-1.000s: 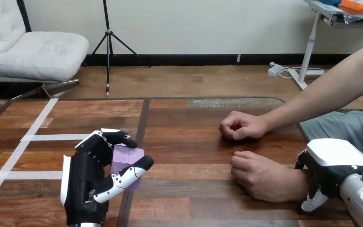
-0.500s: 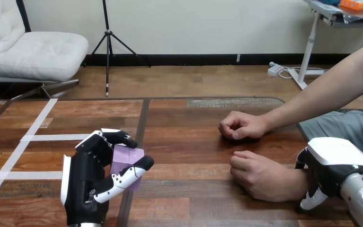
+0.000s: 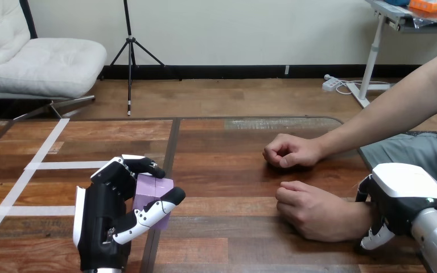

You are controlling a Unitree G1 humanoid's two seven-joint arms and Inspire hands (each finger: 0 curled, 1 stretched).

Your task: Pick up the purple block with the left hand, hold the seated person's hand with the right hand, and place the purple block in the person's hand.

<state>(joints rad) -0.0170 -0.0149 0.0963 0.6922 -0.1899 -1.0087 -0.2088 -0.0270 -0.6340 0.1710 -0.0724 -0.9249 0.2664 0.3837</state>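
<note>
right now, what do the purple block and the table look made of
purple block: probably foam or matte plastic; flat pale faces, no gloss. table: wood planks or wood-look laminate; visible grain, plank seams, mild sheen.

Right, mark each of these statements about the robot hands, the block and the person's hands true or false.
1. The left robot hand has its fingers and thumb curled round the purple block. True.
2. The right robot hand lies beside the purple block. False: it is at the view's right, by the wrist of the person's nearer hand.
3. The person's nearer hand and the person's farther hand both rest on the table with fingers curled in. True.
4. The purple block lies in the person's nearer hand. False: the left robot hand holds it, apart from both of the person's hands.
</note>
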